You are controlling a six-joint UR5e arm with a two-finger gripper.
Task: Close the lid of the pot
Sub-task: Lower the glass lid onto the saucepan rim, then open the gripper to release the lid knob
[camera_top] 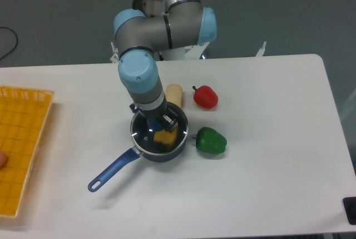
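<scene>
The pot [173, 150], a small dark navy saucepan, stands near the table's middle with its long blue handle [114, 168] pointing to the front left. The lid [140, 135], clear glass with a thin metal rim, lies roughly level over the pot's mouth. Through the glass a yellow object [164, 137] shows inside the pot. My gripper [157, 122] reaches straight down over the pot and is shut on the lid's blue knob. The wrist hides most of the knob and the lid's far edge.
A red pepper [206, 96] and a green pepper [211, 140] lie just right of the pot. A pale yellow piece [174, 93] sits behind it. An orange basket [22, 155] occupies the left edge. A black object [350, 209] is at the front right corner.
</scene>
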